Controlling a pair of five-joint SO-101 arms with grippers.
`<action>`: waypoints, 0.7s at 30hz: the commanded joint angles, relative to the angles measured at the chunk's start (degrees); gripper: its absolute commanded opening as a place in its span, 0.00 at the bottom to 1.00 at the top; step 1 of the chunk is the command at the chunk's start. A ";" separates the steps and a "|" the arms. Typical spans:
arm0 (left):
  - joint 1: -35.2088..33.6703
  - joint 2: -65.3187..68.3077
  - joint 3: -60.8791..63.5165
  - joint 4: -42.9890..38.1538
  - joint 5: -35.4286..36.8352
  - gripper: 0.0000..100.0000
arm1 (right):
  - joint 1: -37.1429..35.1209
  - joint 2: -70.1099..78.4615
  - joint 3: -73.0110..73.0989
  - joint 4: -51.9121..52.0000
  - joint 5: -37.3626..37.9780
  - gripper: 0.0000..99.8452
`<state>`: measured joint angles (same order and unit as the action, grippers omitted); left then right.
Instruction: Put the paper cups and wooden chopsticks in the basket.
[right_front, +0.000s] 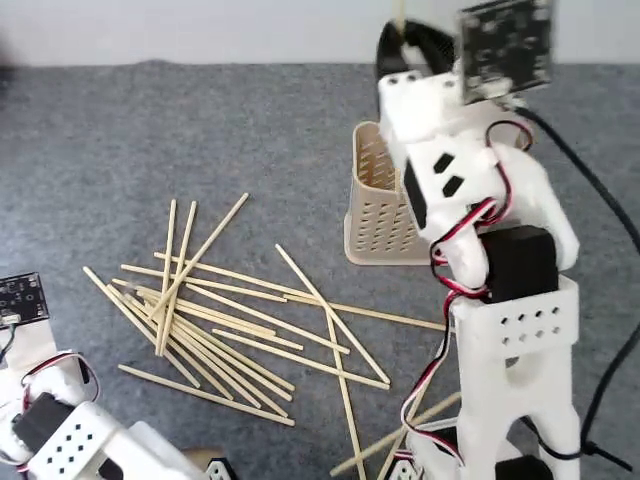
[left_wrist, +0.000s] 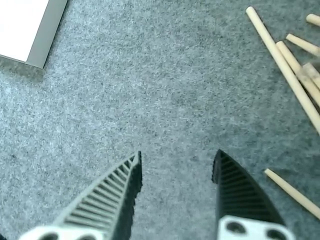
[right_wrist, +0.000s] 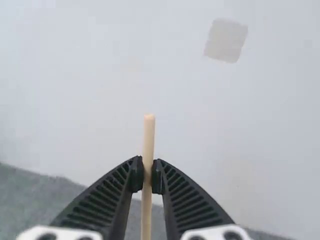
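Right gripper (right_wrist: 147, 175) raised above the basket (right_front: 380, 215), jaws pinched tight on one upright chopstick (right_wrist: 148, 137). Loose chopsticks (right_front: 215, 320) lie scattered on the grey mat (right_front: 150, 130) beside the basket, on the left arm's side, and a few reach near its base. Left gripper (left_wrist: 177, 165) partly open, holding nothing, low over the mat well apart from the basket.

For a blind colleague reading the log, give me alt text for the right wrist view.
The right pincer is shut on a wooden chopstick, whose tip sticks out beyond it. Behind are a pale wall and a strip of grey mat.
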<state>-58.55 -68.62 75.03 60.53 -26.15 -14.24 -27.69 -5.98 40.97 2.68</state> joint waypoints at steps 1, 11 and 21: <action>0.35 -0.70 -0.66 -1.14 -0.53 0.22 | 2.33 0.48 1.23 -7.96 -1.93 0.01; 0.35 -0.70 -0.66 -1.14 -0.53 0.22 | 3.30 0.84 15.03 -14.99 -2.73 0.02; 0.53 -0.70 -0.92 -1.14 -0.53 0.22 | 2.77 -9.36 18.29 -8.57 -2.99 0.25</action>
<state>-58.55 -68.62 75.03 60.53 -26.15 -11.69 -30.77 13.10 29.01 0.31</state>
